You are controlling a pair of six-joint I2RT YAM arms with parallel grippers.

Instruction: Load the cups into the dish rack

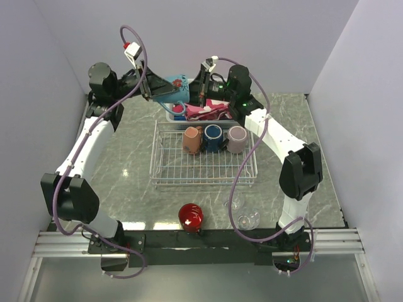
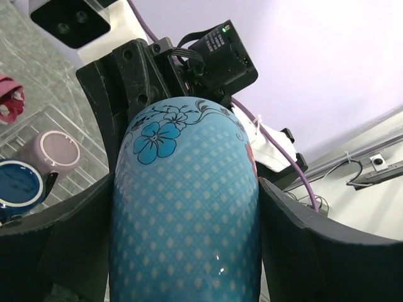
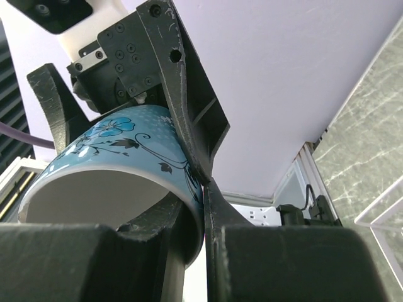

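Observation:
The teal cup [image 1: 173, 91] with a blue flower print hangs in the air above the back of the table, held from both sides. My left gripper [image 1: 157, 88] is shut on its body; its black fingers [image 2: 280, 220] press both flanks of the teal cup [image 2: 189, 207]. My right gripper [image 1: 192, 94] pinches the rim of the teal cup [image 3: 113, 145], one finger inside and one outside [image 3: 204, 182]. The white wire dish rack [image 1: 164, 179] holds the terracotta cup [image 1: 192, 139], the navy cup [image 1: 213, 138] and the mauve cup [image 1: 236, 138] in its back row.
A white slotted basket with pink cloth [image 1: 208, 112] stands behind the rack, under the two grippers. A red cup [image 1: 190, 216] sits at the near edge. Two clear glasses [image 1: 234, 202] [image 1: 247, 219] stand to its right, beside the right arm's cable.

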